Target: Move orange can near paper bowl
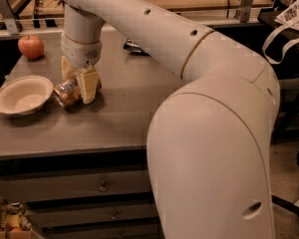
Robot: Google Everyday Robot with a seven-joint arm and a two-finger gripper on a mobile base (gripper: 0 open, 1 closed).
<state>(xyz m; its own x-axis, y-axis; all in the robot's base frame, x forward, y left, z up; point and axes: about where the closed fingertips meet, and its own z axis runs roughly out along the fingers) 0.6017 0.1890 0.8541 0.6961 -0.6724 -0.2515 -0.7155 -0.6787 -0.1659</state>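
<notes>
Just beside the paper bowl (22,94), the gripper (78,85) releases the lying orange can (65,92).

orange can (65,92): shiny metal, orange-gold, with a silvery end.
paper bowl (21,94): matt off-white paper, smooth.
gripper (77,87): low over the table beside the bowl, releasing the can; matt cream plastic.
arm (209,133): smooth white plastic shell with a faint sheen.
table (139,108): matt grey-brown top.
apple (31,46): glossy red skin.

No legible txt anywhere.
Label on orange can (65,92) unreadable; gripper (77,85) releases it just beside paper bowl (21,96).
</notes>
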